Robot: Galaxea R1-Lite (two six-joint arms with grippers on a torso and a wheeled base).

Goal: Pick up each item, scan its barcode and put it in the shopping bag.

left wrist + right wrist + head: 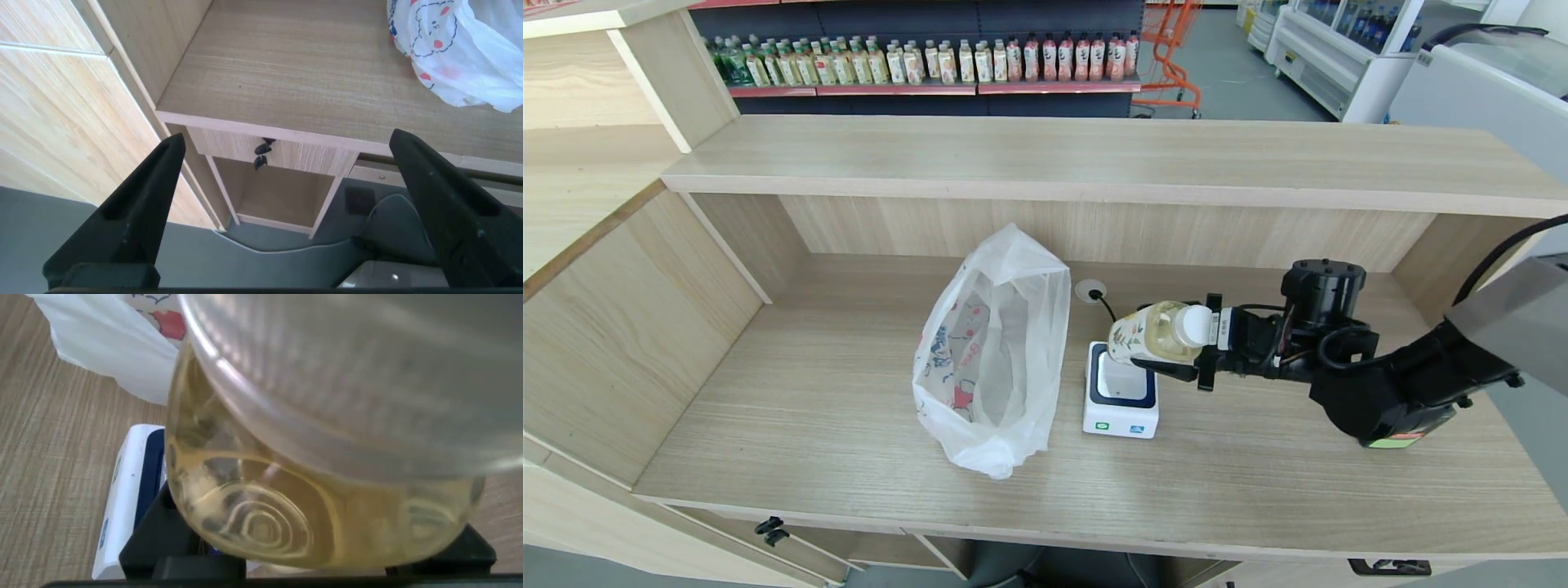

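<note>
The right gripper holds a small clear plastic bottle of pale yellow drink with a white cap and a flowered label. Its jaws are clamped on the bottle's upper part, near the cap. The bottle lies sideways in the air, cap towards the wrist and base pointing towards the bag. It hangs over the far end of the white box-shaped barcode scanner with a dark blue window frame. I can't tell from here whether the bottle touches the scanner.

The scanner sits on the pale wood-grain desk, a little right of the middle. A black cable runs from behind it to a round grey grommet in the desk top.

Just beside the scanner, on its left, stands the shopping bag, a thin translucent white plastic one with red and blue cartoon print. It slumps a bit, and its mouth is open, facing up. It has something printed inside, though I can't make out what.

The left gripper hangs off the near left corner of the desk, out past the front edge. Its black jaws are wide apart with nothing between them. Past them I see a drawer front with a small black key in it.

Beyond the raised counter ledge is a shop shelf lined with bottled drinks.
</note>
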